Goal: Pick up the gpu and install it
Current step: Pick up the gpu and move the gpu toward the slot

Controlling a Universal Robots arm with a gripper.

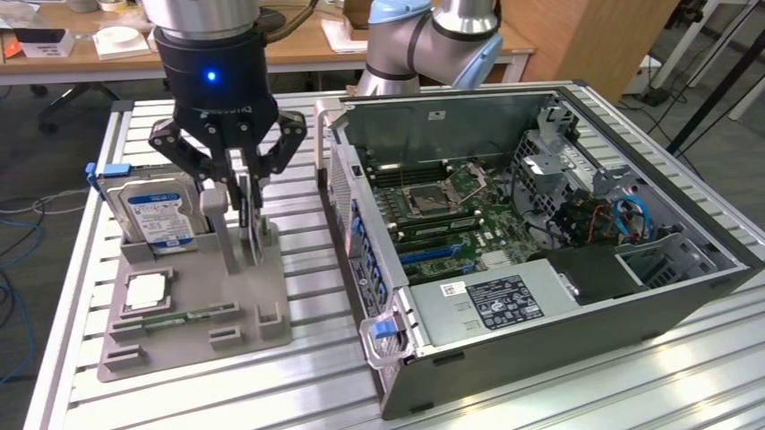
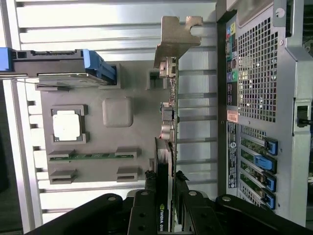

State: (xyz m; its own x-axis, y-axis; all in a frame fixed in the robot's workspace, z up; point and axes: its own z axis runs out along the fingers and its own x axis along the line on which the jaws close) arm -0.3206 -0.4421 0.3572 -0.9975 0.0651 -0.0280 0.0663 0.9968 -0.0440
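Observation:
The gpu (image 1: 254, 235) is a thin card standing on edge at the upright posts of the grey holder tray (image 1: 192, 345) on the exterior view's left. My gripper (image 1: 245, 202) comes down from above, its fingers shut on the card's top edge. In the wrist view the gpu (image 2: 166, 147) shows edge-on with its metal bracket (image 2: 178, 36) at the far end, and the gripper (image 2: 166, 178) pinches it from both sides. I cannot tell if its lower edge still rests in the holder. The open computer case (image 1: 669, 296) lies to the exterior view's right, motherboard (image 1: 449, 215) exposed.
In the holder tray (image 2: 146, 110) stand a silver hard drive (image 1: 156, 215) with a blue label, a processor (image 1: 146, 288) and a green memory stick (image 1: 192, 315). The case's perforated rear wall (image 2: 264, 98) is close beside the card. Everything sits on a slatted aluminium table (image 1: 622, 385).

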